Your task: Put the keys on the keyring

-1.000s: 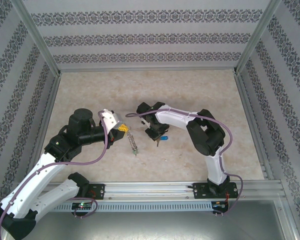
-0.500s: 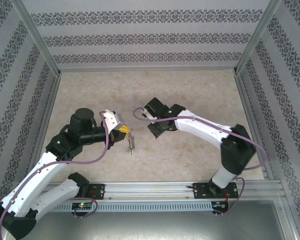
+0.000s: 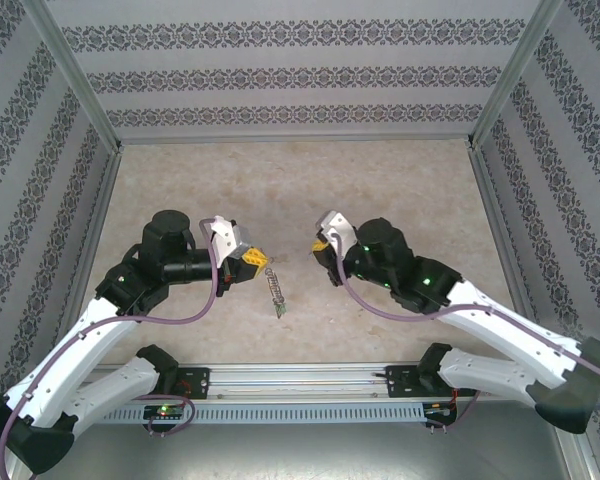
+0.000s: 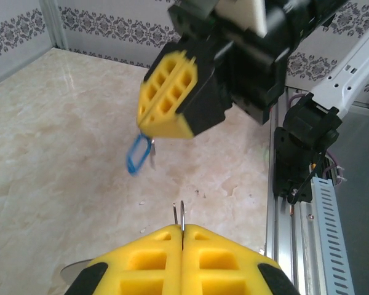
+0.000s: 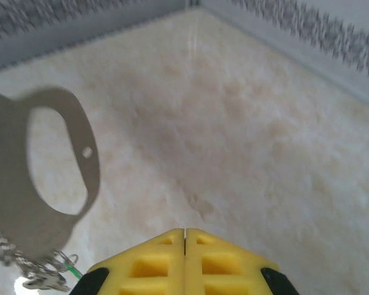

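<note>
The left end effector (image 3: 254, 259) is clamped tight on the keyring (image 3: 274, 290), which dangles over the worktop's (image 3: 280, 180) centre. Facing it nearby, the right end effector (image 3: 323, 245) pinches the blue-headed key (image 4: 138, 153).

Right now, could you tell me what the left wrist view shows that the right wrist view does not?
Left wrist view: the right end effector shut on the blue-headed key. Right wrist view: the grey keyring loop with a chain and clasp dangling. Shared: the marble tabletop and each camera's own shut yellow fingers.
</note>
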{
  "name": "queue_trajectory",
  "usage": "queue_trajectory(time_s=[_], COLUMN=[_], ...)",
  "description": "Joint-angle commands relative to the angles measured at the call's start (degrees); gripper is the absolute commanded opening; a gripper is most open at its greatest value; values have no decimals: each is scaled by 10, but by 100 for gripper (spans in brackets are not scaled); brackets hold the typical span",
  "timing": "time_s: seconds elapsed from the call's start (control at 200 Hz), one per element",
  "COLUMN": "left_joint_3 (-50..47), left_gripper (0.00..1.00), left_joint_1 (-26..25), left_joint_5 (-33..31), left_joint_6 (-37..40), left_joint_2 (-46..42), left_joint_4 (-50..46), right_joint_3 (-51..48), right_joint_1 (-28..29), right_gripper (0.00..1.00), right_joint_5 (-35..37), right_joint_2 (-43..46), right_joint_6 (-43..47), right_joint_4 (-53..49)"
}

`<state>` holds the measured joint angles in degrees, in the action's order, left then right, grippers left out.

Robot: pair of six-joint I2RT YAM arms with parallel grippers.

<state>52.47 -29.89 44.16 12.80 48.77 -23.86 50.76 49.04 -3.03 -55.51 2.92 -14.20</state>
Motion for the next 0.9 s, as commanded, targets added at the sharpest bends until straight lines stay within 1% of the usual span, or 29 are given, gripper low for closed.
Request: queue_trajectory(time_s=[0.0,0.14,0.25,0.445,0.57,0.704,0.894], left_joint_3=[26,23,17,17,2,2,19], left_gripper=[0,0,0,0,0,0,0], left_joint_1=[5,5,6,6,6,5,5], left_joint_5=[37,47,55,89,114,135,162], left_joint_6=[4,-2,-5,-5,-3,-29,-53], left_joint_2=[1,-4,-6,-1,-12,-18,-19], left_joint_4=[44,65,82,108,135,169,177], right_joint_3=[-8,-1,6,14,0,-8,7], right_joint_1=[10,13,13,13,19,19,21], right_gripper=[0,0,0,0,0,0,0], right_joint_5=[-59,-108,-130,-172,-197,-237,-287], right_joint_2=[18,32,46,59,72,83,86], right_joint_6=[19,26,28,26,30,25,26], right_joint_4=[79,92,92,87,114,150,156])
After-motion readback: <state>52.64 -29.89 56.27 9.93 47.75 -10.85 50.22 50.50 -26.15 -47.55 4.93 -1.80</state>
